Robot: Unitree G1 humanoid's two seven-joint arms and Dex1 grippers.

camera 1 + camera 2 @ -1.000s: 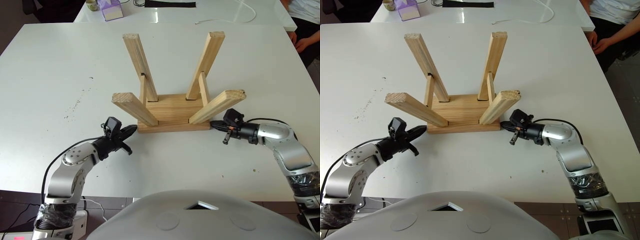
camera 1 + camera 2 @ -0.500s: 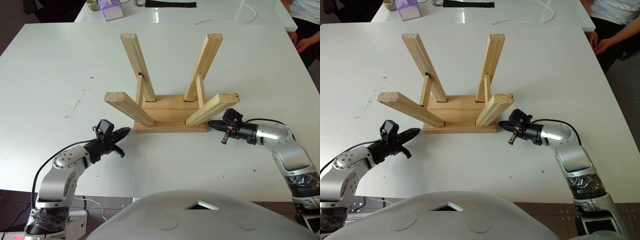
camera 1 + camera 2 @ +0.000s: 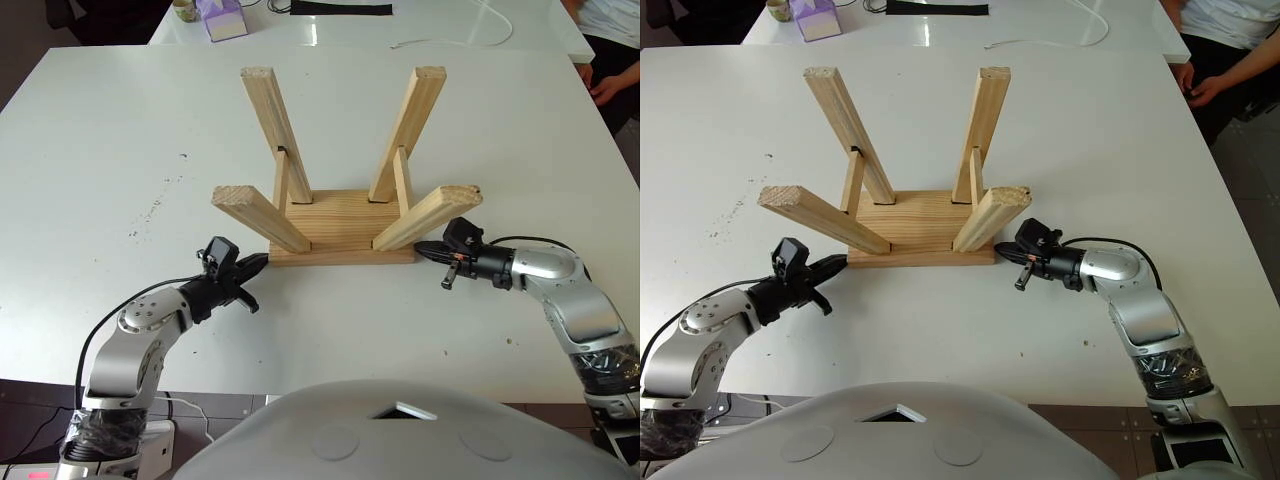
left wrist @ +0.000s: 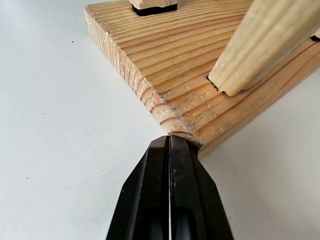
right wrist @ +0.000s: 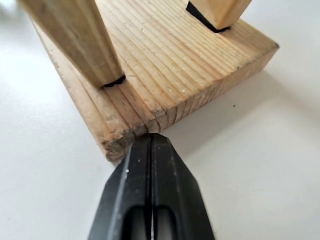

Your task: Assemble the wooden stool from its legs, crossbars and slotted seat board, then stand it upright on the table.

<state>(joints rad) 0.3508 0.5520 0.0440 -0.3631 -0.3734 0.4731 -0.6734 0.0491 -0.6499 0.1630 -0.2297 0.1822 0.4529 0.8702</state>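
stool (image 3: 340, 225) inverted | left jaws pressed together at seat (image 4: 165, 55) corner | right jaws likewise | legs (image 5: 75, 35) cropped in wrist views

The left gripper (image 3: 260, 261) lies low, fingers pressed together, tips meeting the near left corner of the seat board (image 3: 342, 228). The right gripper (image 3: 423, 247) (likewise closed) sets its tips against the board's near right corner. Both forearms angle inward toward the board.
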